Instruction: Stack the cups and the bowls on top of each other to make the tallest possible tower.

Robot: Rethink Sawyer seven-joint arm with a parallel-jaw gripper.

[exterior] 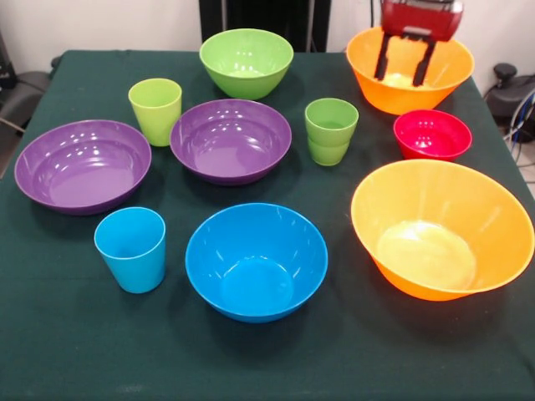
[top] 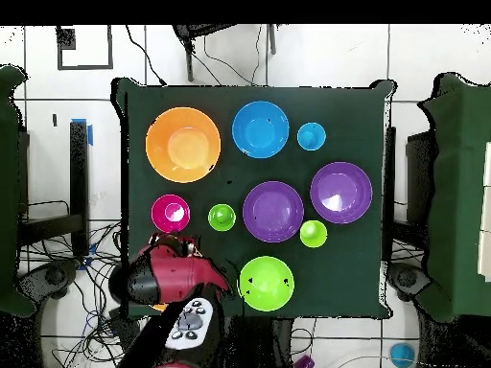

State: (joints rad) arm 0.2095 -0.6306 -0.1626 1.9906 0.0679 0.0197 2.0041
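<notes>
Gripper hangs with its two black fingers spread apart and empty over the far orange bowl, the tips about level with that bowl's rim and touching nothing that can be seen.

Taking that bowl as the landmark: the second big orange bowl lies well toward the camera from it. The two purple bowls sit well off to its left in the front view, the blue bowl down and left near the front edge, and the green bowl level with it to the left. The small red bowl is just in front of it. Ridged green cup stands near, to its lower left; the yellow-green cup and the sky-blue cup are far to the left. No tower exists yet; every piece stands alone.

All look like light, stiff, glossy plastic, likely slippery. A pinch across a rim wall seems the surest hold; cups could be taken across the body.

Seen from above, the arm's red head covers the landmark bowl entirely, though spacing between pieces reads cleanly. Only the front camera shows the fingers and how deep the bowls are.
</notes>
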